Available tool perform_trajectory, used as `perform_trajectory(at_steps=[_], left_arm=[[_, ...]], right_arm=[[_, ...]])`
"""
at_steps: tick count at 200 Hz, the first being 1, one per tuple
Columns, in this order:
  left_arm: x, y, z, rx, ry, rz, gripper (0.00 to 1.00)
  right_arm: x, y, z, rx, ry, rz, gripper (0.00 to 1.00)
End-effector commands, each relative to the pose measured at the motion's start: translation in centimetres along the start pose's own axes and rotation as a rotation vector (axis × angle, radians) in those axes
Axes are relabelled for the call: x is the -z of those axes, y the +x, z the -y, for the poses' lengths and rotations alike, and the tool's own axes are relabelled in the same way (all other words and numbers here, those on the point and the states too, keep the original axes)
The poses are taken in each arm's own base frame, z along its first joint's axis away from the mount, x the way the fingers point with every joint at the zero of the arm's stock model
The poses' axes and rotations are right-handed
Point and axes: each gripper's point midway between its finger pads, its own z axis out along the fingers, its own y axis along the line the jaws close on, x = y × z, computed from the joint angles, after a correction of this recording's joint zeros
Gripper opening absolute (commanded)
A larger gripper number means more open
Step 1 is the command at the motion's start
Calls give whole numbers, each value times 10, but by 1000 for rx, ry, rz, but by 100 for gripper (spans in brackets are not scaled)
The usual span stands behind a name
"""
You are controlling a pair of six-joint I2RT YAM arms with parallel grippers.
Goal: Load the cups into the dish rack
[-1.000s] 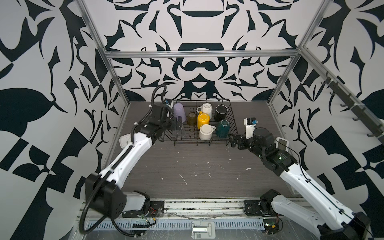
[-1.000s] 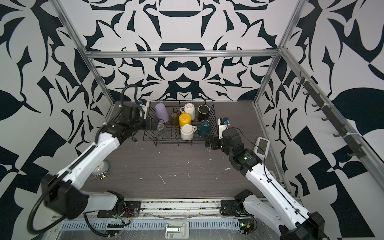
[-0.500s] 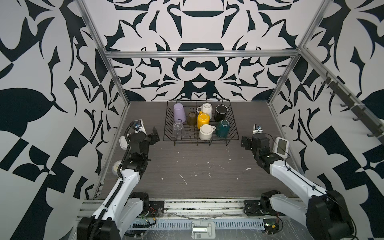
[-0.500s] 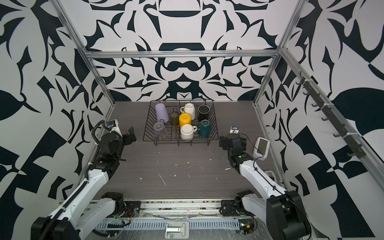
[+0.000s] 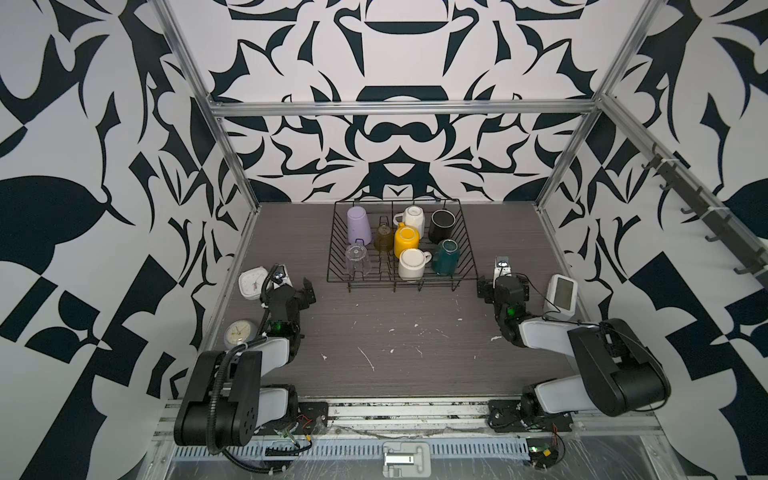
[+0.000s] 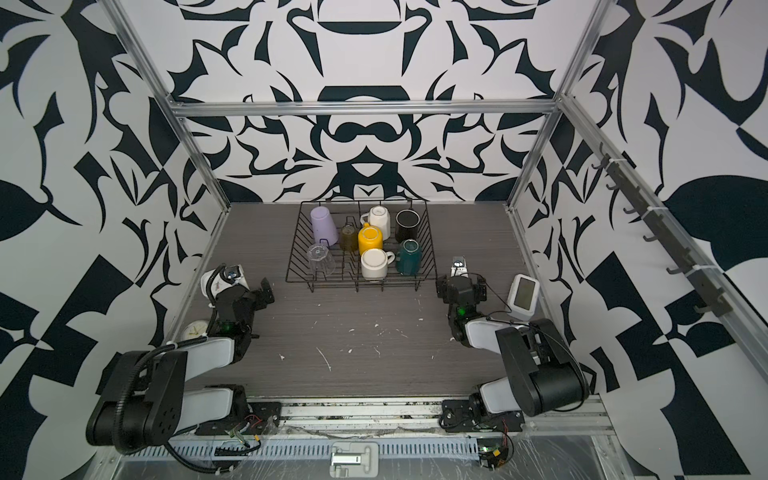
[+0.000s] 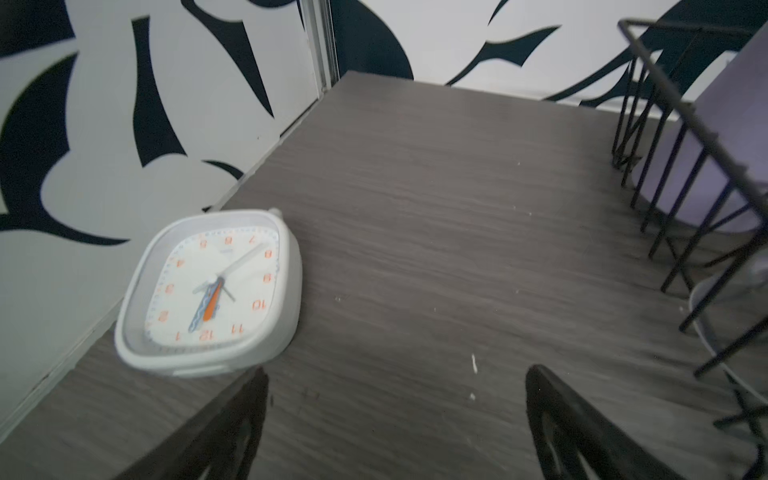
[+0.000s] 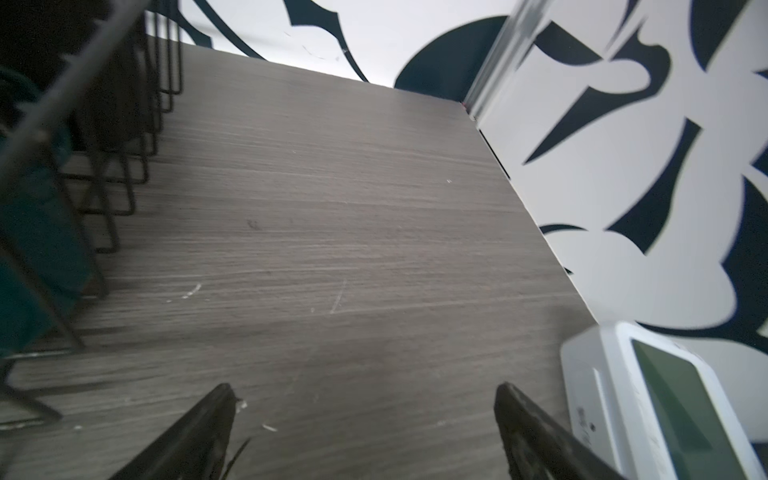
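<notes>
Black dish rack holds the cups, while left gripper and right gripper are both spread wide, empty.

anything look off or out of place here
Nothing spilled: the cups all sit in the dish rack. Only oddities: white flecks scattered over the table, and two clocks and a white digital display sitting at its edges.

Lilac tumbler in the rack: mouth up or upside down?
Upside down. The lilac tumbler shows a closed, narrower end on top and widens downward into the rack.
</notes>
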Motion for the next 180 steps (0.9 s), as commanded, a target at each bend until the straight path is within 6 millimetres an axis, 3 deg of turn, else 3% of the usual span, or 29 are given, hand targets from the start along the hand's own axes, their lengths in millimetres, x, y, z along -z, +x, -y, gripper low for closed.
perform_trajectory(at_steps=[1, 19, 31, 46, 77, 180], left_arm=[[-7, -26, 0, -10, 0, 129, 99], [-20, -10, 2, -20, 3, 141, 99], [-21, -17, 2, -30, -6, 190, 99], [-23, -10, -4, -1, -35, 97, 99], [-40, -11, -9, 5, -65, 55, 99], [-42, -10, -12, 9, -81, 39, 99]], right_arm=[[-2, -22, -7, -4, -39, 117, 100], [-3, -21, -5, -13, -29, 122, 100], [-2, -20, -4, -29, -37, 136, 99], [-7, -9, 2, -78, -40, 123, 99], [-18, -7, 8, -93, -38, 90, 100], [-17, -4, 7, -97, -56, 79, 100]])
